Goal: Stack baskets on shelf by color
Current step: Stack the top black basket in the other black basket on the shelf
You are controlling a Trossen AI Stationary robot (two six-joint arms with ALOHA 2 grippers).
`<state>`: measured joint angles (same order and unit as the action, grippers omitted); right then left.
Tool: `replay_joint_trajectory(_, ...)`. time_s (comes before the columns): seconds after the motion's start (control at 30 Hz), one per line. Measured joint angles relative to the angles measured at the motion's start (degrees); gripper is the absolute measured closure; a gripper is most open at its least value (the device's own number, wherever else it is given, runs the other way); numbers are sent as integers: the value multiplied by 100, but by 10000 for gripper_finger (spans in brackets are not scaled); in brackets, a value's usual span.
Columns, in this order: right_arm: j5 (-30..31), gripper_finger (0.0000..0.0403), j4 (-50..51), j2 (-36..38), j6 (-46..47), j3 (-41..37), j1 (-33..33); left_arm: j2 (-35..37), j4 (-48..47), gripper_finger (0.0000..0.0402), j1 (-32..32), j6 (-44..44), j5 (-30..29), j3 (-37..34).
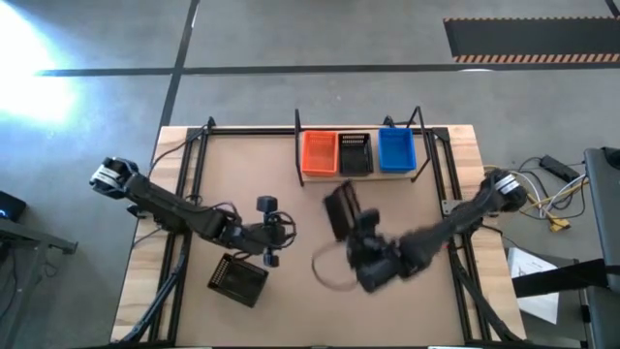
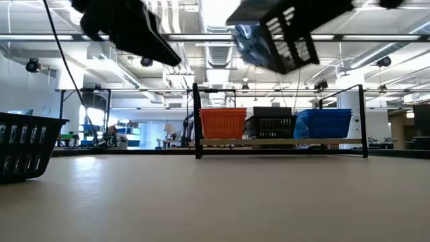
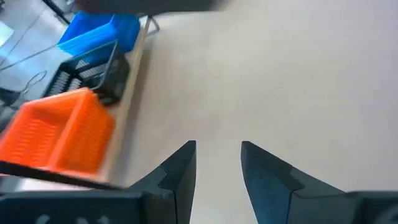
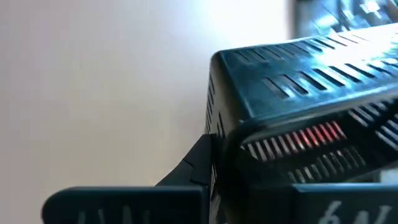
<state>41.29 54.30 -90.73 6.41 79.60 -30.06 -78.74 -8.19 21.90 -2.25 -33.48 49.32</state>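
Observation:
The shelf [image 1: 356, 175] stands at the table's far edge and bears an orange basket [image 1: 319, 151], a black basket [image 1: 355, 153] and a blue basket [image 1: 396, 149] side by side. Another black basket [image 1: 237, 279] rests by its bottom on the table at the near left. My right gripper [image 1: 349, 231] is shut on a third black basket [image 1: 339, 208], high above the table's middle [image 2: 282, 33]. My left gripper [image 3: 217, 168] hovers open over bare table near the left middle [image 1: 276, 233], with nothing between its fingers. My right gripper holds the black basket by one wall [image 4: 214, 146]. One finger [image 4: 189, 168] lies against the outside of that wall; the basket hides the other finger. The fingers slant down from the table's right. The basket is lifted clear of the table and tilted [image 2: 285, 40].
Black rails [image 1: 194, 165] run along the tabletop's left and right sides. A thin cable loop [image 1: 329, 274] lies near my right arm. The shelf's black end frames [image 2: 196, 121] rise at both ends. Bare tabletop [image 1: 281, 194] lies between the shelf and the arms.

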Motion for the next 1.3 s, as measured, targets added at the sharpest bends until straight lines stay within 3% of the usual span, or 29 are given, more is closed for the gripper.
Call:
replay_joint_trajectory(0.13, 34, 394, 315, 391, -296, 119, 997, -114, 1878, 290, 83, 42, 131, -881)
replay_joint_trajectory(0.23, -452, 394, 251, 568, -868, 146, 2026, -179, 3044, 290, 113, 41, 167, -1304)
replay_joint_trajectory(0.37, -1473, 394, 257, 524, -1731, 110, 3401, -186, 3631, 290, 147, 40, 169, -1620)
replay_joint_trajectory(0.53, -2153, 394, 246, 283, -2368, 91, 4357, -181, 3626, 290, 147, 42, 171, -1685)
replay_joint_trajectory(0.67, -2664, 394, 281, 90, -2598, 91, 4580, -181, 3609, 290, 152, 42, 191, -1683)
replay_joint_trajectory(0.97, -2392, 388, 516, -83, -2475, 89, 4574, -181, 3601, 290, 152, 40, 195, -1690)
replay_joint_trajectory(1.3, -2325, 304, 692, -51, -2288, 89, 4570, -181, 3593, 290, 152, 39, 195, -1691)
